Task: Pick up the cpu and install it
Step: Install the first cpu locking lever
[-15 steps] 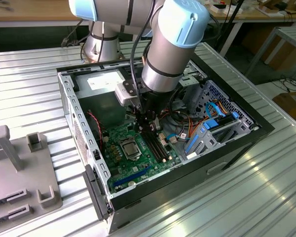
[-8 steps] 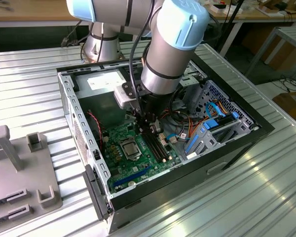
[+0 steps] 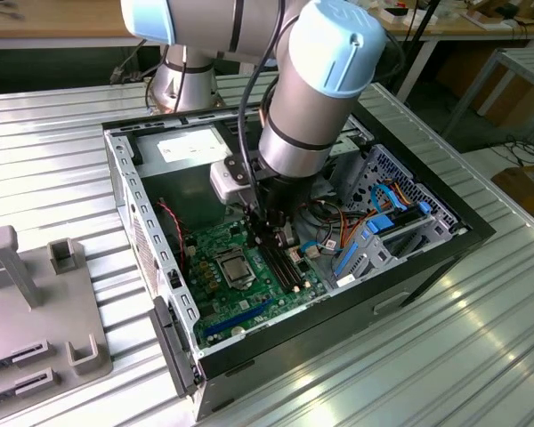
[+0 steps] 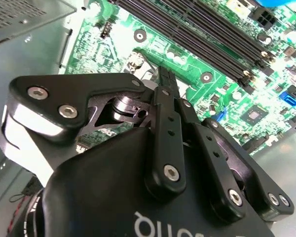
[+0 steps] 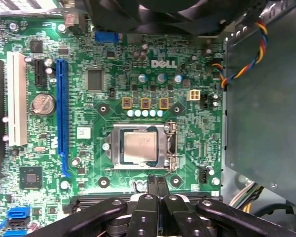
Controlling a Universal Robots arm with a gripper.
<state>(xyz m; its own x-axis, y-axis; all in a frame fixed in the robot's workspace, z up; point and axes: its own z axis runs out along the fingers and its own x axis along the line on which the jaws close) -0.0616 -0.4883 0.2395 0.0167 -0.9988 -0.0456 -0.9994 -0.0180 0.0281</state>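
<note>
cpu [image 5: 139, 147] sits in the socket [image 5: 119, 163] on the motherboard [image 5: 187, 138], gripper [image 5: 157, 181] jaws pressed together empty just beside it; risk: unlatched chip shifts if bumped, bending pins.

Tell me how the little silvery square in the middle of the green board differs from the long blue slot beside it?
The cpu is a small pale silver-grey square; the blue slot is a long narrow bar. The cpu lies in a metal-framed socket, while the blue slot stands open with nothing plugged in. The gripper is shut, its tips just beyond the socket's edge, far from the blue slot. Both sit on the green motherboard.
</note>
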